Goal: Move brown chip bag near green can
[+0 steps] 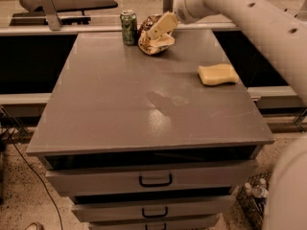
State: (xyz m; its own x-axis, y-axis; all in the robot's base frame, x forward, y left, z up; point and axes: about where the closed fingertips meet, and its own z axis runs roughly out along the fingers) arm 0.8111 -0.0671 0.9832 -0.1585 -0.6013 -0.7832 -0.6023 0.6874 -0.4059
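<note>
The brown chip bag (pixel 154 41) lies crumpled at the far edge of the grey table (pixel 120 109), just right of the green can (pixel 128 28), which stands upright with a small gap between them. My gripper (pixel 158 28) reaches in from the upper right and sits right over the top of the bag, touching or just above it. The gripper hides part of the bag's top.
A pale yellow sponge (pixel 218 74) lies on the right side of the table. Drawers with dark handles (pixel 156 180) sit under the tabletop. My arm (pixel 249 13) spans the upper right. A dark bench and desks stand behind the table.
</note>
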